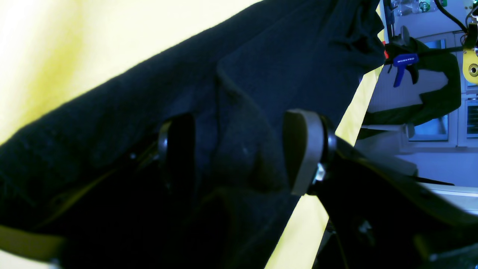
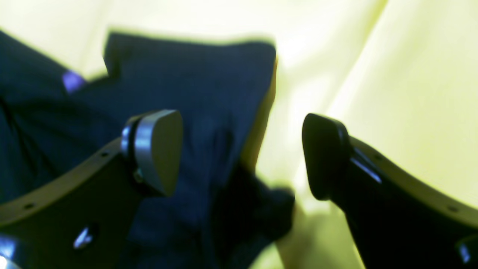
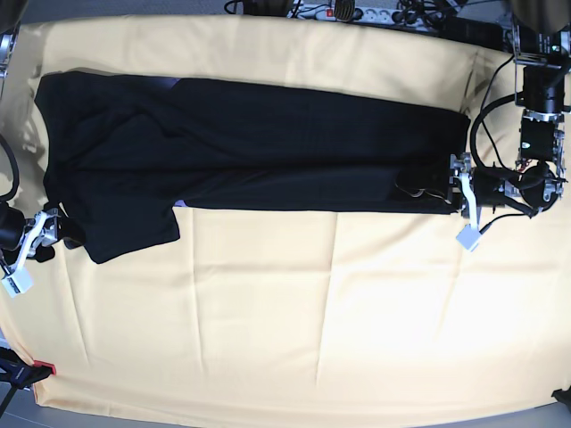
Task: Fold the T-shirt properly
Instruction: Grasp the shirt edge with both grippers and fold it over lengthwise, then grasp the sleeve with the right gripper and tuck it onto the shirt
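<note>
The black T-shirt lies along the far half of the yellow-covered table, plain side up, folded into a long band with a sleeve sticking out at the left. A small purple patch shows at one edge. My left gripper sits at the shirt's right end. In the left wrist view the gripper is open with a raised ridge of black cloth between its fingers. My right gripper is at the left sleeve. In the right wrist view it is open, straddling the shirt's edge.
A power strip and cables lie beyond the table's far edge. A blue clamp grips the table edge beyond the shirt's left end. A red-tipped clamp sits at the front left corner. The yellow cloth has shallow creases.
</note>
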Controlling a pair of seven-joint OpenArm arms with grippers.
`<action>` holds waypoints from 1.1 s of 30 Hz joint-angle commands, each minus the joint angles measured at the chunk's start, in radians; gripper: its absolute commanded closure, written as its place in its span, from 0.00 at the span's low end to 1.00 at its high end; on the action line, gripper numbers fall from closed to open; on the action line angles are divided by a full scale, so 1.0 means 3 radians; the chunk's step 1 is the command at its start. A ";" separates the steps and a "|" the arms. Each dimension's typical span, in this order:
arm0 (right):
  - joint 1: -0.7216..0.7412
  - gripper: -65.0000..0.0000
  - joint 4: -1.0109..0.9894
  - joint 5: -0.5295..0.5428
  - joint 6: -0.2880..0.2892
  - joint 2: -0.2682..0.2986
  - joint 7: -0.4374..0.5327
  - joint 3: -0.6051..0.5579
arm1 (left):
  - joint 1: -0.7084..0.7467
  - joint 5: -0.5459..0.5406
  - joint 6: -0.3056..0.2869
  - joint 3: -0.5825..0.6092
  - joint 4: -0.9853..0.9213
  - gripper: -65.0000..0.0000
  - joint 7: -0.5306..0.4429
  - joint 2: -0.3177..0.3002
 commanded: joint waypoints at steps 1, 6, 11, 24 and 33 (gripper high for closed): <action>0.0064 0.21 0.0034 -0.0093 0.0003 0.0017 0.0172 0.0037 | -0.0055 0.0043 -0.0005 -0.0019 0.0031 0.39 0.0029 -0.0065; 0.0056 0.21 0.0019 -0.1078 -0.0412 -0.0365 0.0682 0.0037 | -0.0055 0.0043 -0.0015 -0.0019 0.0031 0.39 0.0029 -0.0064; 0.0076 0.21 -0.0291 -0.1439 -0.0838 -0.0493 0.0918 0.0038 | -0.0053 0.0043 -0.0017 -0.0019 0.0031 0.39 0.0029 -0.0067; 0.0107 0.22 -0.0921 -0.0364 0.0003 -0.0516 0.0567 0.0038 | -0.0055 0.0043 -0.0066 -0.0019 0.0031 0.39 0.0029 -0.0065; 0.0291 1.00 -0.0916 -0.0146 0.0003 -0.0512 0.0450 0.0038 | -0.0055 0.0043 -0.0067 -0.0019 0.0031 0.39 0.0029 -0.0064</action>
